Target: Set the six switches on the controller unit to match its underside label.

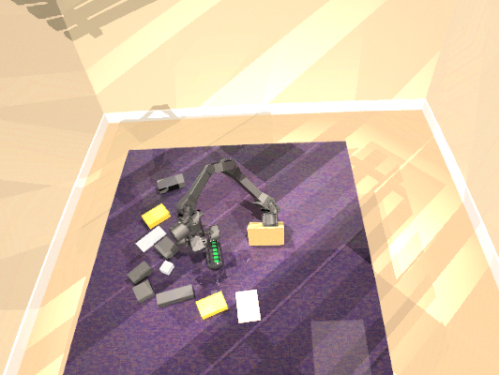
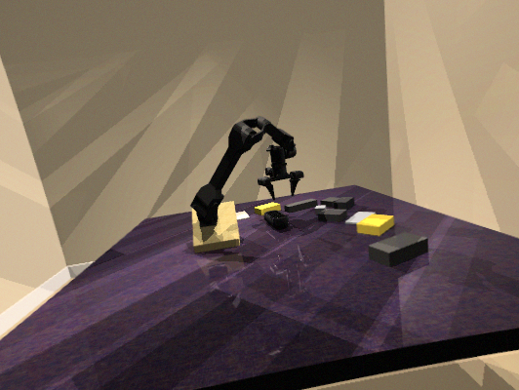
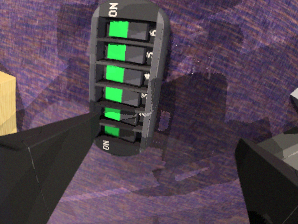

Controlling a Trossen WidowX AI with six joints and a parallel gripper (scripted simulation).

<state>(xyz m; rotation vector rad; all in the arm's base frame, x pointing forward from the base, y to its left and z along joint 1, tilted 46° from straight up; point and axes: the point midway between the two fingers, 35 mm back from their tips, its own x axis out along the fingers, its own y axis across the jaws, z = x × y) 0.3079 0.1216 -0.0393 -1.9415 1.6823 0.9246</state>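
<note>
Six switches (image 3: 124, 80) on the dark unit (image 3: 129, 76) | unit flat on purple surface (image 1: 300, 262) | jaws wide, holding nothing, hanging above unit

Glossy purple bench (image 2: 302, 312); matt, seemingly plastic controller unit (image 3: 160, 36).

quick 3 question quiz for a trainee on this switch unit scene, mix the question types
1. True or false: the pincer is shut on the controller unit.
2. Which way is the unit resting? A) label side up B) on its base, switches up C) on its side
3. Fill in: in the wrist view, the rocker switches show green ends on the side of the word ____.

Key: 1 false, the pincer hangs open above it, holding nothing. 2 B. 3 ON.
</note>
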